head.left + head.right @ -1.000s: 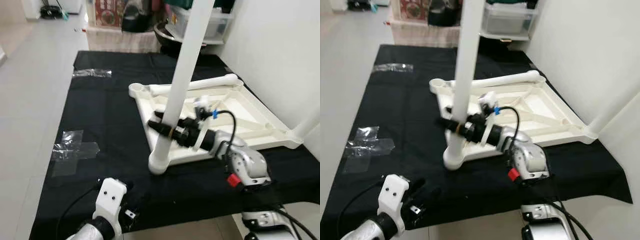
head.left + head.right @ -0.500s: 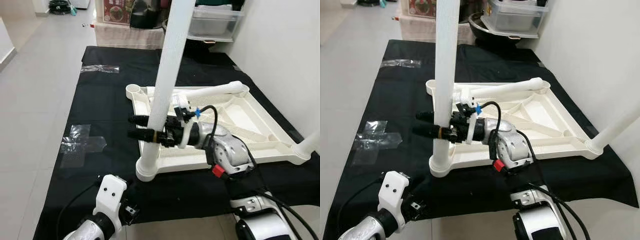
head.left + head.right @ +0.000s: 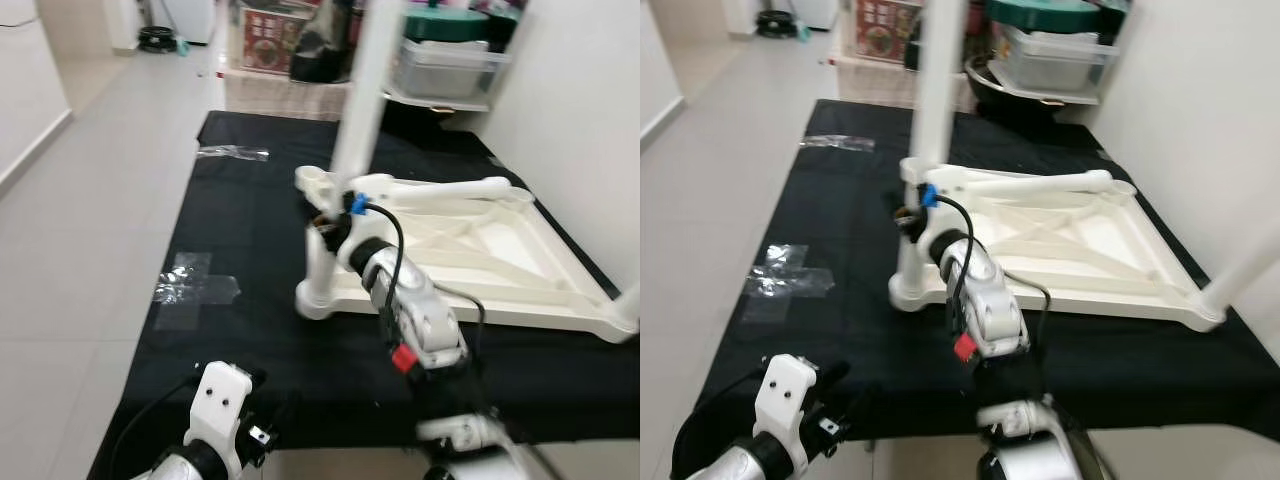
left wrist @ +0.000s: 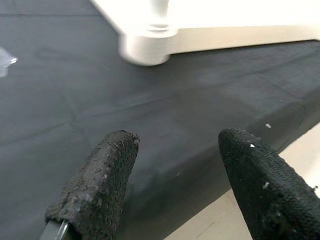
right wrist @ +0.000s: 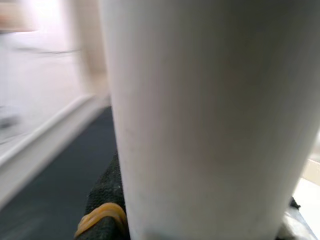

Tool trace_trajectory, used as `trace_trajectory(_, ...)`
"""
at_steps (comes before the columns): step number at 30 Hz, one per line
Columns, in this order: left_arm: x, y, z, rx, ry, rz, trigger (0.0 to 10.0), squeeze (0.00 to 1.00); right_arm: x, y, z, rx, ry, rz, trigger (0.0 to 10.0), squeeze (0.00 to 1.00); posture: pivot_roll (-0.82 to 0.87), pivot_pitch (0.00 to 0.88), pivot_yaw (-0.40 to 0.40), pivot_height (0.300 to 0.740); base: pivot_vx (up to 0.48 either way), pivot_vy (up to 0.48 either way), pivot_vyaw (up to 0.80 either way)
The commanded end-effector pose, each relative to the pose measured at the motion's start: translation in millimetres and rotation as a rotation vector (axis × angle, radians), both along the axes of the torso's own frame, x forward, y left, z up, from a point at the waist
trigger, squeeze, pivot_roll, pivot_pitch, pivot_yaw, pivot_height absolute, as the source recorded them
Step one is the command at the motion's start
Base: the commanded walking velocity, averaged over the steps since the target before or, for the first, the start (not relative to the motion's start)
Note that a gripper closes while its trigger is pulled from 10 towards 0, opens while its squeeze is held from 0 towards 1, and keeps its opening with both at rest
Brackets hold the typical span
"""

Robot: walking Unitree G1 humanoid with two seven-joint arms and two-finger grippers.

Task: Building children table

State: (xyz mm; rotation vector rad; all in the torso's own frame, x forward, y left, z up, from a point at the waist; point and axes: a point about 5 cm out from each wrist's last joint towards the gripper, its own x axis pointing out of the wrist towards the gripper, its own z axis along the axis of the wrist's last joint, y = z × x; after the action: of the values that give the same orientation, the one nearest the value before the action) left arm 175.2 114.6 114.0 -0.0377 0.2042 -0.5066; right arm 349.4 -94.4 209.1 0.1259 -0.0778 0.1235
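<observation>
Two table legs stand upright in corner sockets of the upturned white tabletop, which lies on a black cloth spread over a table.

Left eye view: near-left leg rises from its socket at the tabletop's nearest corner; another leg stands at the right corner; a third loose leg lies across the far rim. Right gripper reaches forward to the near-left leg, low on the shaft. Left gripper hangs idle by the cloth's near edge. Clear tape patch stuck to the cloth at left.

Right eye view: same layout; storage bins stand beyond the cloth.

Left wrist view: both black fingertips spread wide, nothing between them, cloth below.

Right wrist view: white shaft right against the lens, one black finger with a yellow band pressed beside it; jaws look clamped around the leg.

Judgement: step in hand is seating this leg. Next move calls for pressing or twisting it fully home, then letting go and fetching the loose leg.
</observation>
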Motion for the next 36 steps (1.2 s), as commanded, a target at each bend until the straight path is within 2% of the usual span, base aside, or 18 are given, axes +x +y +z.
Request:
trace_trajectory(1,-0.9,-2.5,-0.4,-0.012,0.004,-0.016,10.0,0.00,-2.5,-30.9,-10.1,0.014,0.057,-0.215,0.0,0.00,0.12,0.055,-0.124,0.740,0.000,0.000,0.00)
trace_trajectory(7,0.6,-3.1,1.0,-0.012,0.000,-0.014,10.0,0.00,-9.2,-16.8,-9.9,0.085,0.089,-0.283,0.0,0.00,0.12,0.076,-0.126,0.740,0.000,0.000,0.00)
trace_trajectory(8,1.5,-3.0,1.7,-0.012,-0.003,-0.010,10.0,0.00,-8.7,-4.0,-6.3,0.126,0.081,-0.236,2.2,0.00,0.12,0.086,-0.126,0.740,0.000,0.000,0.00)
trace_trajectory(9,1.9,-2.8,2.4,-0.013,-0.007,-0.003,10.0,0.00,-8.2,6.5,-1.7,0.156,0.054,-0.178,10.0,0.00,0.12,0.089,-0.127,0.740,0.000,0.000,0.00)
trace_trajectory(10,1.9,-2.8,2.4,-0.013,-0.007,-0.003,10.0,0.00,-8.2,6.5,-1.7,0.156,0.054,-0.178,10.0,0.00,0.12,0.089,-0.127,0.740,0.000,0.000,0.00)
trace_trajectory(11,2.0,-2.8,3.0,-0.011,-0.010,0.001,10.0,0.00,-6.7,17.3,3.3,0.193,0.013,-0.094,10.0,1.00,0.12,0.086,-0.131,0.740,0.000,0.000,0.00)
trace_trajectory(15,2.7,-3.0,3.1,-0.013,-0.010,0.000,10.0,0.00,-2.0,13.2,6.7,0.189,-0.018,-0.089,10.0,1.00,0.11,0.084,-0.130,0.740,0.000,0.000,0.00)
trace_trajectory(16,2.8,-3.0,3.1,-0.014,-0.010,0.000,10.0,0.00,1.5,9.7,7.3,0.182,-0.032,-0.063,10.0,0.00,0.11,0.088,-0.127,0.740,0.000,0.000,0.00)
trace_trajectory(19,2.3,-3.4,3.1,-0.016,-0.009,-0.001,10.0,0.00,6.9,5.8,6.9,0.225,-0.043,0.084,10.0,0.00,0.11,0.084,-0.129,0.740,0.000,0.000,0.00)
trace_trajectory(20,2.3,-3.6,3.1,-0.018,-0.009,-0.002,10.0,0.00,7.3,5.3,7.4,0.234,-0.042,0.284,10.0,0.00,0.11,0.082,-0.131,0.740,0.000,0.000,0.00)
trace_trajectory(23,2.3,-3.6,3.1,-0.018,-0.009,-0.002,10.0,0.00,7.3,5.3,7.4,0.234,-0.042,0.284,10.0,0.00,0.11,0.082,-0.131,0.740,0.000,0.000,0.00)
trace_trajectory(24,2.4,-3.7,3.2,-0.019,-0.009,-0.002,10.0,0.00,5.9,4.7,8.4,0.243,-0.042,0.421,10.0,0.00,0.11,0.082,-0.131,0.740,0.000,0.000,0.00)
trace_trajectory(26,2.4,-3.7,3.2,-0.019,-0.009,-0.002,10.0,0.00,5.9,4.7,8.4,0.243,-0.042,0.421,10.0,0.00,0.11,0.082,-0.131,0.740,0.000,0.000,0.00)
trace_trajectory(28,2.9,-4.0,3.3,-0.020,-0.009,-0.002,10.0,0.00,-17.2,3.4,10.6,0.190,-0.020,0.946,10.0,0.00,0.11,0.082,-0.134,0.740,0.000,0.000,0.00)
trace_trajectory(29,2.9,-4.0,3.3,-0.020,-0.009,-0.002,10.0,0.00,-17.2,3.4,10.6,0.190,-0.020,0.946,10.0,0.00,0.11,0.082,-0.134,0.740,0.000,0.000,0.00)
trace_trajectory(31,3.1,-4.4,3.6,-0.022,-0.009,0.000,10.0,0.00,-39.7,3.3,8.6,0.121,0.018,1.307,10.0,0.00,0.12,0.089,-0.141,0.740,0.000,0.000,0.00)
trace_trajectory(34,3.1,-4.4,3.6,-0.022,-0.009,0.000,10.0,0.00,-39.7,3.3,8.6,0.121,0.018,1.307,10.0,0.00,0.12,0.089,-0.141,0.740,0.000,0.000,0.00)
trace_trajectory(36,2.9,-4.3,3.8,-0.021,-0.010,0.004,10.0,0.00,-42.3,7.7,7.8,0.072,0.021,1.426,10.0,0.00,0.12,0.090,-0.141,0.740,0.000,0.000,0.00)
